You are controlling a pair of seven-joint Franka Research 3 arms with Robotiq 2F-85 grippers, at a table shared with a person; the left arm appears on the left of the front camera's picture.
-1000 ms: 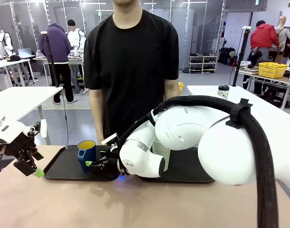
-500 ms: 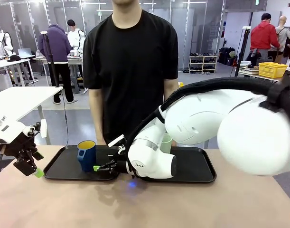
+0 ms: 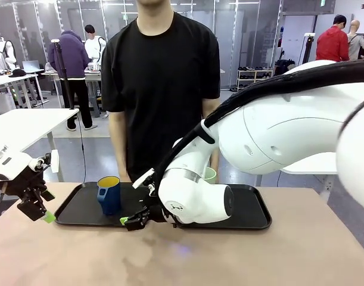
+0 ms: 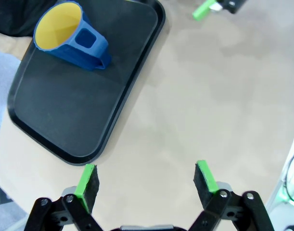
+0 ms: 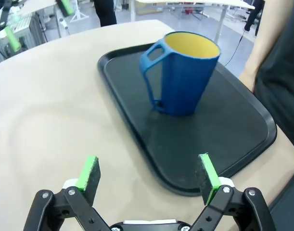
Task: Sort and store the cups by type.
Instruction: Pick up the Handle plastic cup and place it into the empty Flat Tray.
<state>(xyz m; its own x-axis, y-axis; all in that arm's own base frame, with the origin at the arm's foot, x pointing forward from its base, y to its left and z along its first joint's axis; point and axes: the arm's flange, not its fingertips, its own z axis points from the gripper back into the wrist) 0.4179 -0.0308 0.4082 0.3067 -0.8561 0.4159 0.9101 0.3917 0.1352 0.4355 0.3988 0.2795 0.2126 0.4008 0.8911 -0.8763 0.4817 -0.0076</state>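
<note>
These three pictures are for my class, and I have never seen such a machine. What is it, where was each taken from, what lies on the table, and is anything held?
Two white robot arms work at a tan table; a person stands across it. The front view looks across the table. The other two come from cameras on each wrist, looking along that hand's fingers. The dark blue handled mug with yellow inside stands upright on the left black plastic tray. A pale mint-green cup peeks out behind the right arm, above the second black tray. The left hand and right hand are both open, holding nothing.
</note>
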